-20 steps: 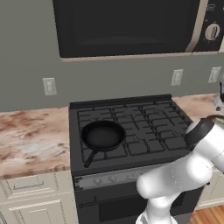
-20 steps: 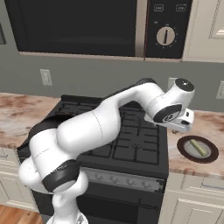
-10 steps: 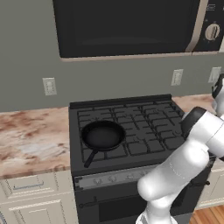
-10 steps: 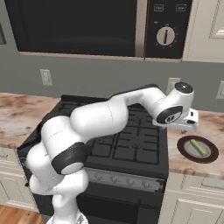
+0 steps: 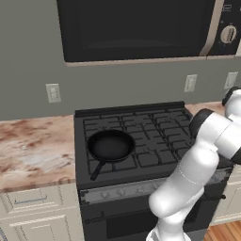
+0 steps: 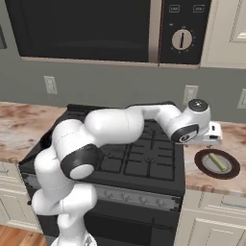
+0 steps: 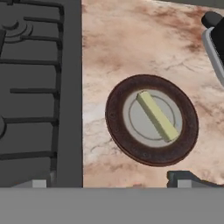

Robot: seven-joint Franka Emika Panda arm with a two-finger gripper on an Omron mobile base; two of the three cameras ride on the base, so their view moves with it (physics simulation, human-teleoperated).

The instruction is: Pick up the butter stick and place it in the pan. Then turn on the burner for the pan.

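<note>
No brand or readable writing shows anywhere; the microwave above the range has one round dial and two small buttons whose marks are too small to make out.

Going left to right: the marbled tabletop runs up to the black stove. On the wall behind there are three outlets in the left base view, one over the left tabletop and two to the right of the stove. One pan sits on the front-left burner, its long handle pointing toward the front edge of the stove, and nothing lies in it. The other grates are bare.

Further right, past the stove's edge, one round dish with a dark brown rim and grey centre rests on the right tabletop. One butter stick lies diagonally across the grey centre of that dish, well apart from the pan.

The white arm reaches over the stove to the right, and the tool hangs above the dish, just beside the stove's right edge in the right base view. Its fingers are spread wide, pinching nothing, with the dish and butter between and ahead of them in the hand view.
</note>
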